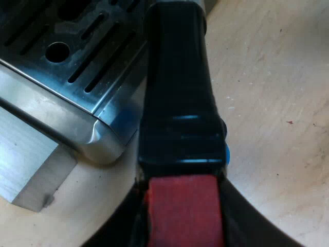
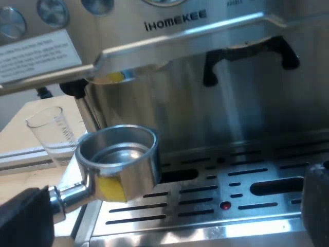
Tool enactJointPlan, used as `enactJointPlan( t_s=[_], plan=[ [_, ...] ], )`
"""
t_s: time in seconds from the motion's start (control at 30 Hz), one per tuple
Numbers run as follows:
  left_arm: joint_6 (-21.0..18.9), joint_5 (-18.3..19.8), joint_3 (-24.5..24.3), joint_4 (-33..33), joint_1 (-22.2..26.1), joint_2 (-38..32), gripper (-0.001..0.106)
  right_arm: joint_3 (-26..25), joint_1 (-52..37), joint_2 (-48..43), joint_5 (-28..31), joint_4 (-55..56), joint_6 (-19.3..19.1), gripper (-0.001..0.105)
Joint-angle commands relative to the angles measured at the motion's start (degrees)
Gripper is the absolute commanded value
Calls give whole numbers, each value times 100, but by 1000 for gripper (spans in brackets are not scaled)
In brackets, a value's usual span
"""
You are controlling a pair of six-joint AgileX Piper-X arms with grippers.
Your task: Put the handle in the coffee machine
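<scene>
Espresso machine (image 2: pixel 247 128): the metal holder (image 2: pixel 121 154) is held raised over the drip tray (image 2: pixel 231 200), beneath the overhanging front, not yet locked in. Its dark handle (image 1: pixel 177 87) is clamped near the red end (image 1: pixel 184 206) by the left gripper (image 1: pixel 182 224). A measuring glass (image 2: pixel 51 131) stands just beside the holder. The right gripper (image 2: pixel 177 221) is spread apart, empty. A lift and a locking twist are judged to be called for next.
</scene>
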Motion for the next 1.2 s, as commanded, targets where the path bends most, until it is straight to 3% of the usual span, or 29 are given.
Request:
enactJointPlan(
  t_s=[0.03, 0.2, 0.33, 0.47, 0.6, 0.73, 0.83, 1.2],
  plan=[
    [41, 325, -59, -129, 11, -3, 0, -8, -36, 288, 326, -330, -65, 105],
    [41, 325, -59, -146, 11, 61, 0, -8, -36, 657, 706, -682, -65, 105],
    [41, 325, -59, -161, 11, 189, 0, -8, -36, 788, 594, -916, -184, 105],
    [41, 325, -59, -283, 11, 374, 0, -8, -36, 836, 374, -1353, -1092, 105],
    [41, 325, -59, -353, 11, 405, 0, -8, -36, 833, 346, -1810, -1376, 105],
    [41, 351, -59, -479, 11, 405, 0, -8, -36, 833, -131, -2168, -2059, 105],
    [41, 524, -59, -534, 11, 405, 0, -8, -36, 833, -182, -2454, -2332, 105],
    [252, 834, -59, -805, 80, 735, 0, -8, -36, 833, -171, -2703, -2547, 105]
  ],
)
